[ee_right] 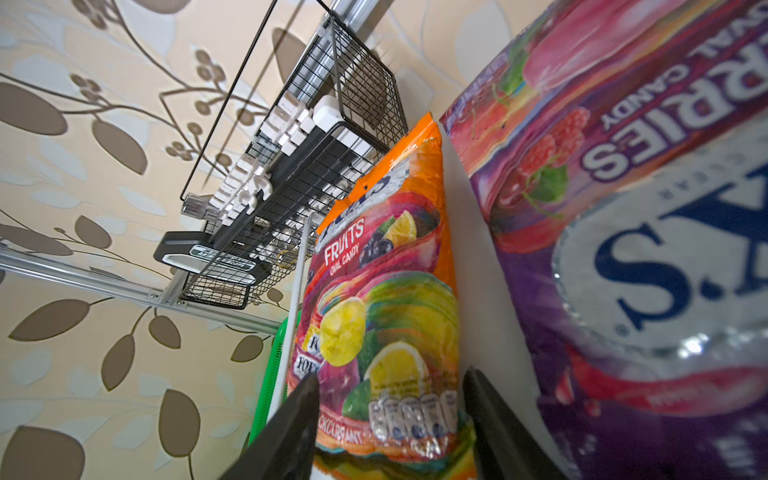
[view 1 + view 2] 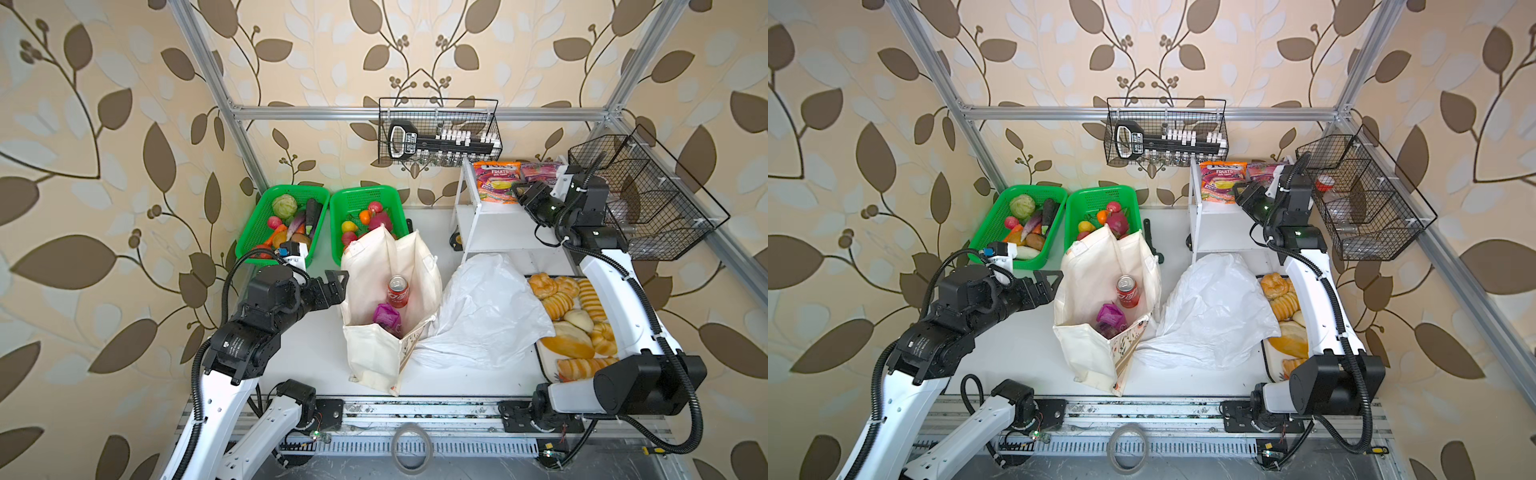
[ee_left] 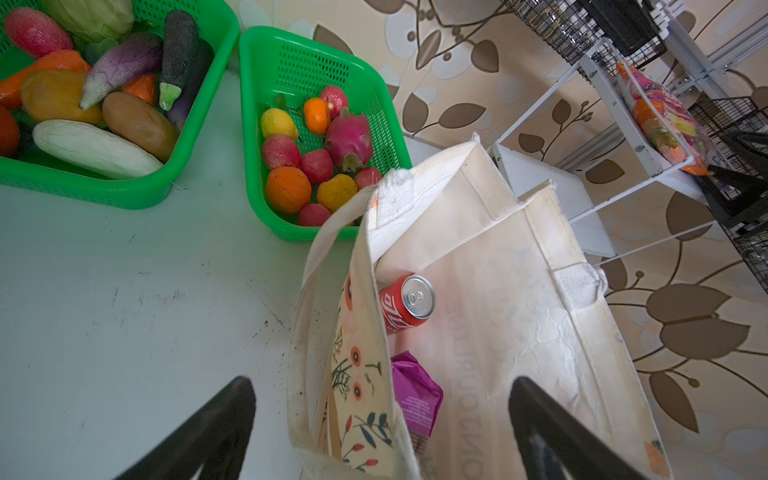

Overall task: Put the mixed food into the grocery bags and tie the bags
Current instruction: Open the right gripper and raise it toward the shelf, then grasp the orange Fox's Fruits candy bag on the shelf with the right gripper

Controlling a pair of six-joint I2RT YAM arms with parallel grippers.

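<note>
Landmark: the cream cloth tote, standing mouth-up mid-table in both top views. The mouth gapes wide, presumably so items drop straight in.

- In the tote: red soda can leaning on an inner wall toward the back, purple snack packet nearer the front.
- The white plastic bag lies crumpled flat, touching the tote's right side. Nothing visible in it, handles untied.
- The toy fruits (dragon fruit, oranges, yellow pears, red ones) sit in the green mesh basket just behind the tote, so they're not bagged yet.

left gripper: jaws spread about as wide as they go, nothing between them. In the wrist view one finger shows against bare table and the other against the interior, but it sits just outside the tote's left rim. That pose could lead to a drop-in or keeping the mouth open; can't say which.

right gripper: well behind and right of the tote, up at the white shelf. Jaws are roughly half apart, bracketing the near end of the orange FOX'S Fruits pouch. The pouch lies flat on the top shelf beside a purple FOX'S Berries pouch. It looks unpinched, but the view is too close to tell whether the pads touch it. I'd say it's lined up for a pick across the pouch's width.

Tying not started on either bag.
</note>
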